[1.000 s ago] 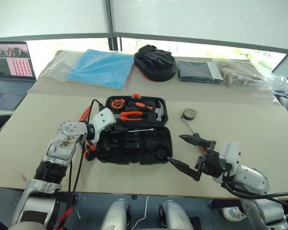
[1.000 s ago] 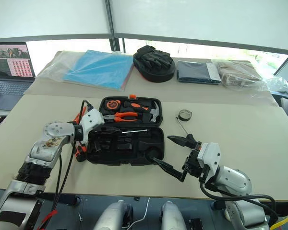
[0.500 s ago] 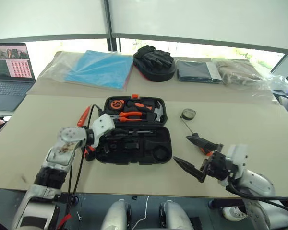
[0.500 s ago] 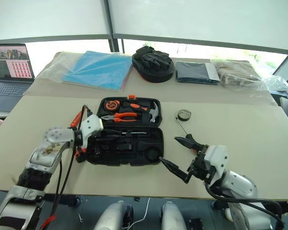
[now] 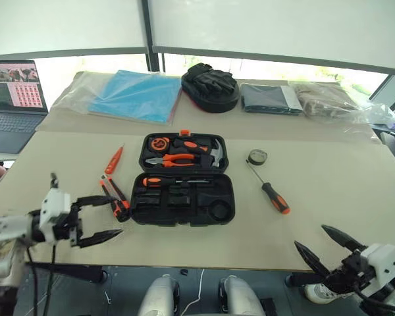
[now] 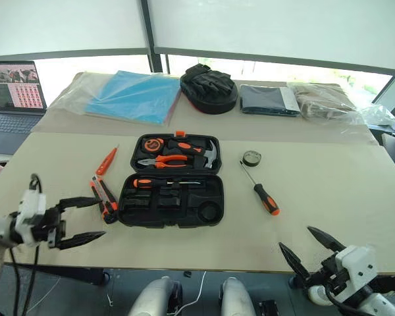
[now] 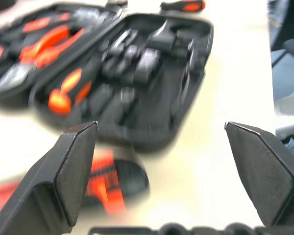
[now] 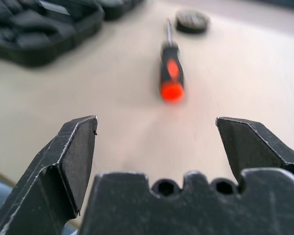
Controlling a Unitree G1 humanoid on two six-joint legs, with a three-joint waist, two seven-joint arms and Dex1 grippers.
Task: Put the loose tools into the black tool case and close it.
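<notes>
Now screwdriver [image 5: 275,197] lying ahead of empty right hand [image 5: 329,245]

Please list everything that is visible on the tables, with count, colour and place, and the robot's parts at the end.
Tool case: 1, black, open, middle of the near table.
Tools in case: hammer, pliers and tape measure in the far half, a screwdriver in the near half; orange and black.
Loose screwdriver: 1, orange and black, right of the case.
Round tape: 1, dark, beyond that screwdriver.
Tester pen: 1, orange, left of the case.
Folding tool: 1, orange and black, near the case's left edge.
Glove pouch: 1, black, far table.
Blue sheet: 1, in clear plastic, far left.
Dark folder: 1, far right.
Laptop: 1, far left.
Left gripper: open.
Right gripper: open.
</notes>
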